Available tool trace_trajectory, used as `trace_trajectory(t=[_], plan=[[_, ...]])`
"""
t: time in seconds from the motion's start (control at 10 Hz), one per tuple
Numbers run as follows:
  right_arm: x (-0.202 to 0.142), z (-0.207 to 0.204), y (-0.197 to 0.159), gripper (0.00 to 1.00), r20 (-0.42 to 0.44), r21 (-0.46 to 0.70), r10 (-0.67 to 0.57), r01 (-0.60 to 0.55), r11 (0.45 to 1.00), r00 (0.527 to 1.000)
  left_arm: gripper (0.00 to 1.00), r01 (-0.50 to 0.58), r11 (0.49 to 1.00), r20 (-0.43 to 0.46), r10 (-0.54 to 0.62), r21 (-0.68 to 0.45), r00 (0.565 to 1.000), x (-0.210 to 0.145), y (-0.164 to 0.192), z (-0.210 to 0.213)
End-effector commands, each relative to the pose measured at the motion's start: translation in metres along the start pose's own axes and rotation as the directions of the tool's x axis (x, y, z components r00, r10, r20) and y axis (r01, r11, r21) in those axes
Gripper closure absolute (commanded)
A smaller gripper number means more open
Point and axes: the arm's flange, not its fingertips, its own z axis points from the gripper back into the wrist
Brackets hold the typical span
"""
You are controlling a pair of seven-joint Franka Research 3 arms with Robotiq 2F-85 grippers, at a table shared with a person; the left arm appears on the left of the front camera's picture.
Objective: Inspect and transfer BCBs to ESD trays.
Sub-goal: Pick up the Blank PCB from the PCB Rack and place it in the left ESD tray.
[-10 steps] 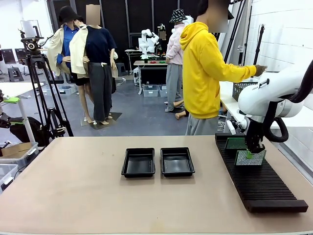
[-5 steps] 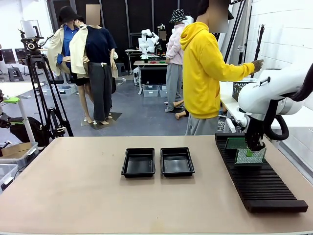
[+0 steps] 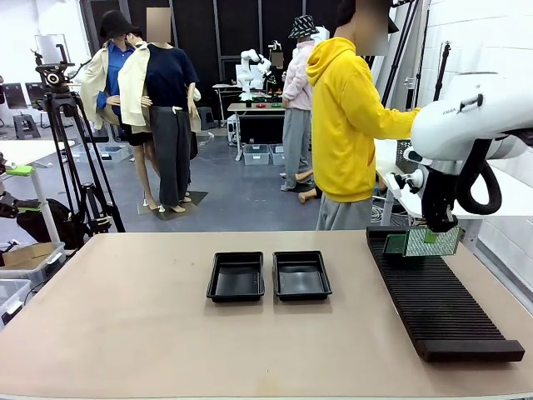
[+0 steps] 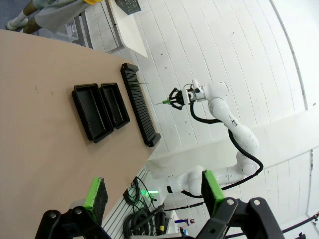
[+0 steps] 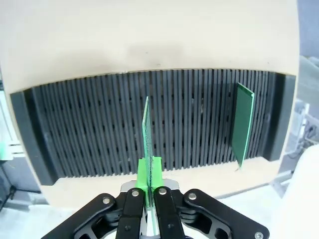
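- Right end effector (image 3: pixel 432 235) (image 5: pixel 149 167): jaws nearly closed, pads clamped on one long edge of a BCB (image 3: pixel 434 243) (image 5: pixel 147 128).
- Held BCB is hung on edge below the fingers, with its face turned to the robot's side and its long axis level, running across the counter (image 3: pixel 125 333) parallel to the slots.
- It is held above the middle of the black slotted rack (image 3: pixel 445 312) (image 5: pixel 89 124).
- A second BCB (image 3: pixel 394 244) (image 5: pixel 244 123) is stood on edge in a slot near the far end, several slots from the held one.
- Two ESD trays (image 3: pixel 236 294) (image 3: pixel 301 293) are set side by side mid-counter, well apart from the rack.
- Left end effector (image 4: pixel 153 191): fingers spread wide, nothing between them, raised high over the counter.
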Motion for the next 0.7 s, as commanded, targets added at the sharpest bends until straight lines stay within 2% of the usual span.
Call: trace_trajectory(t=[0.0, 0.1, 0.2, 0.3, 0.4, 0.6], plan=[[0.008, 0.013, 0.013, 1.0, -0.012, -0.009, -0.085, 0.085, 0.996, 0.996, 0.0, -0.01, 1.0, 0.009, 0.01, 0.003, 1.0, 0.001, -0.004, 0.001], [0.013, 0.021, 0.017, 1.0, 0.019, -0.011, -0.136, 0.136, 0.991, 0.991, 0.0, -0.01, 1.0, 0.009, 0.01, 0.003, 1.0, 0.001, -0.004, 0.001], [0.02, 0.027, 0.018, 1.0, 0.067, -0.012, -0.263, 0.264, 0.964, 0.963, 0.0, -0.01, 1.0, 0.009, 0.01, 0.003, 1.0, 0.001, -0.004, 0.001], [0.029, 0.03, 0.016, 1.0, 0.134, -0.001, -0.393, 0.396, 0.918, 0.91, 0.0, -0.01, 1.0, 0.009, 0.01, 0.003, 1.0, 0.001, -0.004, 0.001], [0.039, 0.032, 0.016, 1.0, 0.165, 0.022, -0.496, 0.499, 0.866, 0.853, 0.0, -0.01, 1.0, 0.009, 0.01, 0.003, 1.0, 0.001, -0.004, 0.001], [0.059, 0.034, 0.015, 1.0, 0.186, 0.067, -0.655, 0.656, 0.752, 0.732, 0.0, -0.01, 1.0, 0.009, 0.01, 0.003, 1.0, 0.001, -0.004, 0.001]])
